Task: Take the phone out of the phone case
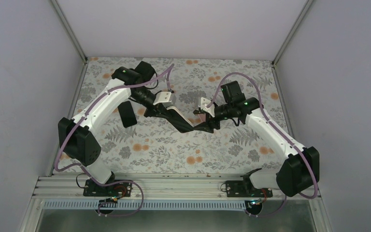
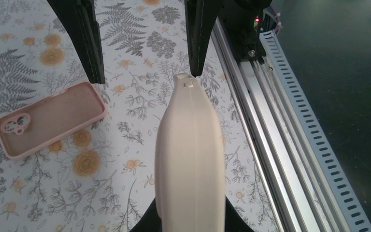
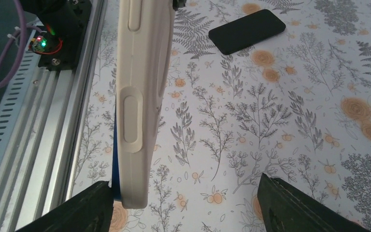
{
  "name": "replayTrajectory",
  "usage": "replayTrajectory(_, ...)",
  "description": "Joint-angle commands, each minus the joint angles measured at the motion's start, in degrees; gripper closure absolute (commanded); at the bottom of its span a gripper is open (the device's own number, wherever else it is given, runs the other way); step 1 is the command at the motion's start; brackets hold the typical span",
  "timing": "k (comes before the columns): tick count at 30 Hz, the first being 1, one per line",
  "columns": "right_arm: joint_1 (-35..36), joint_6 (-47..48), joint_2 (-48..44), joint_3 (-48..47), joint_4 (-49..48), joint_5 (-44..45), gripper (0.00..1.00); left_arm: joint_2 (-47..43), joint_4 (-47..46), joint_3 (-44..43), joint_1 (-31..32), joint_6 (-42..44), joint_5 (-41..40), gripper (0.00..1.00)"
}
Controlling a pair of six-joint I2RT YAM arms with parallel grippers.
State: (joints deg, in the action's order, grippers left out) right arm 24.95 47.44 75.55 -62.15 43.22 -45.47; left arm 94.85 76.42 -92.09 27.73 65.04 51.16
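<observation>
Left wrist view has your left gripper point(image 2: 191, 223) clamped on one end of a cream phone case point(image 2: 188, 154), holding it edge-on up off the floral table point(image 2: 101, 203). In the right wrist view the right gripper point(image 3: 183, 193) is wide open. One finger point(image 3: 77, 210) sits just beside the case edge and the other is well apart.

There's a phone seated in that case: its dark face shows in the top view, and its edge is a blue sliver point(image 3: 116, 181) along the case's open side. There's also a black phone point(image 3: 246, 31) flat on the table, and an empty pink case point(image 2: 48, 120) off to the side.

My worry: if you close the right jaws on the case's edge rather than on the phone, you'll just squeeze both together. Or you'll twist it out of the left grip and drop it near the rail point(image 2: 270, 121).
</observation>
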Motion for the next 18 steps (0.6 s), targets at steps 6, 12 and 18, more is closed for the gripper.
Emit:
replayTrajectory(6, -0.71, -4.93, -0.32, 3.61, -14.94, 12.76, 0.27, -3.44, 1.45, -0.28, 0.4, 0.95, 7.97, 0.98)
replayTrajectory(12, -0.14, -7.04, -0.45, 3.6, -19.59, 15.94, 0.29, -2.99, 1.43, 0.04, 0.49, 1.51, 10.73, 0.98)
replayTrajectory(18, 3.02, -8.42, 1.24, 1.41, -20.08, 15.78, 0.29, -1.2, 1.44, -0.38, 0.66, 1.63, 14.58, 0.98)
